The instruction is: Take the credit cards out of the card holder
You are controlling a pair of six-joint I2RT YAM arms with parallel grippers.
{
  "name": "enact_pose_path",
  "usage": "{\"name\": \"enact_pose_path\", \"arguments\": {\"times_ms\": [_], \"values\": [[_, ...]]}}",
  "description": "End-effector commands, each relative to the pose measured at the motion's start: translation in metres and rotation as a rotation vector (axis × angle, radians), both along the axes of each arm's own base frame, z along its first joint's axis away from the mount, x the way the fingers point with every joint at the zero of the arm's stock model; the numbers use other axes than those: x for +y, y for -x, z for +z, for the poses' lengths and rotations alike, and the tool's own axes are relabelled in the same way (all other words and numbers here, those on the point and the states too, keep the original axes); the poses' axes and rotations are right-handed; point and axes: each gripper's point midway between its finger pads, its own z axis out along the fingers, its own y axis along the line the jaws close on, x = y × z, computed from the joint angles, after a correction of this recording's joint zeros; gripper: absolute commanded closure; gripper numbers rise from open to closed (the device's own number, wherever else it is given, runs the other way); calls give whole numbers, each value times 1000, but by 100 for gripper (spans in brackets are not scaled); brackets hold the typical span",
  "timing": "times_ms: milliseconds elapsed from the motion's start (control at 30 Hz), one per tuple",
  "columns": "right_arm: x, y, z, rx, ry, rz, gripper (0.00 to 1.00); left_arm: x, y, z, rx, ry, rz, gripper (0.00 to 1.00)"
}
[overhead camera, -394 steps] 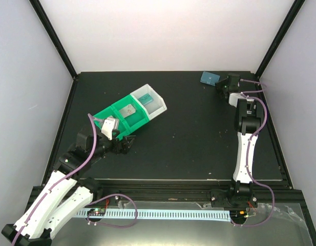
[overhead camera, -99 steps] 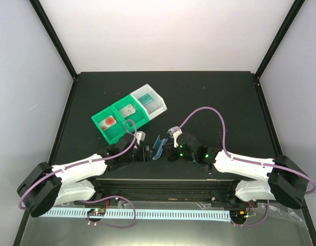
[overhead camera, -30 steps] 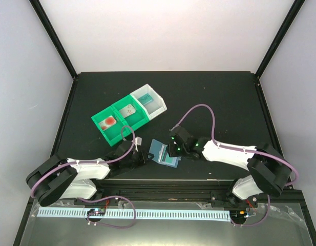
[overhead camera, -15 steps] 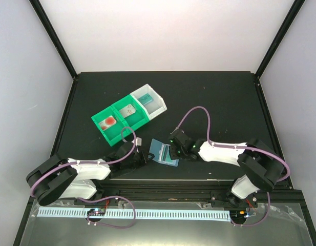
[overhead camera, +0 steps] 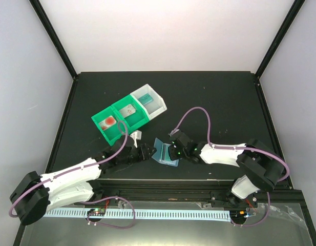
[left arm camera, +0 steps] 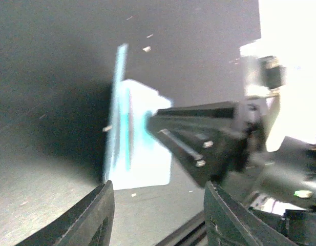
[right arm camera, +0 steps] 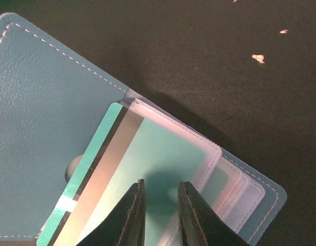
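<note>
The slate-blue card holder (overhead camera: 166, 157) lies open near the table's front edge, between my two grippers. In the left wrist view its cover (right arm camera: 40, 102) stands partly raised. A teal credit card (right arm camera: 147, 148) with a dark stripe sticks partway out of a translucent sleeve (right arm camera: 234, 187). My right gripper (right arm camera: 161, 183) (overhead camera: 173, 152) points down onto that card with its jaws a narrow gap apart and nothing between them. My left gripper (left arm camera: 158, 215) (overhead camera: 149, 151) is open just left of the holder (left arm camera: 140, 159), and holds nothing. No other credit card is visible in the holder.
A green tray (overhead camera: 119, 128) and a white tray (overhead camera: 156, 106) sit together behind and to the left, each with small cards inside. The table's front rail runs just below both grippers.
My left gripper has partly closed and shifted down and to the right beside the holder. My right gripper has come from the back right to the teal card, with its jaws now slightly open.
</note>
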Motion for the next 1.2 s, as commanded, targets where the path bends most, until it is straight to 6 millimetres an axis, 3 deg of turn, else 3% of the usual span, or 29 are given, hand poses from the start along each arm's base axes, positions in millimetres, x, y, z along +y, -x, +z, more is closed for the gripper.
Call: {"name": "enact_pose_path", "arguments": {"times_ms": [0, 133, 233, 333, 433, 700, 933, 1167], "values": [[-8, 10, -9, 16, 18, 20, 79, -19, -5, 46, -93, -10, -112, 52], [-8, 11, -9, 20, 18, 21, 79, -46, -8, 74, -147, 108, -192, 55], [-8, 13, -8, 29, 5, 21, 79, -60, -13, 68, -132, 97, -230, 61], [-8, 16, -4, 26, -17, 21, 79, -63, -21, 34, -56, -8, -228, 72], [-12, 15, 0, 13, -15, 12, 78, -65, -25, 4, -4, -63, -223, 75], [-20, 16, 11, 9, -31, -33, 72, -45, -27, -46, 60, -189, -153, 70], [-35, 14, -2, 13, 23, -70, 73, -42, -17, -75, 114, -185, -160, 74], [-35, 18, -16, 45, 21, -64, 79, -38, -11, -75, 109, -163, -161, 73]]}}
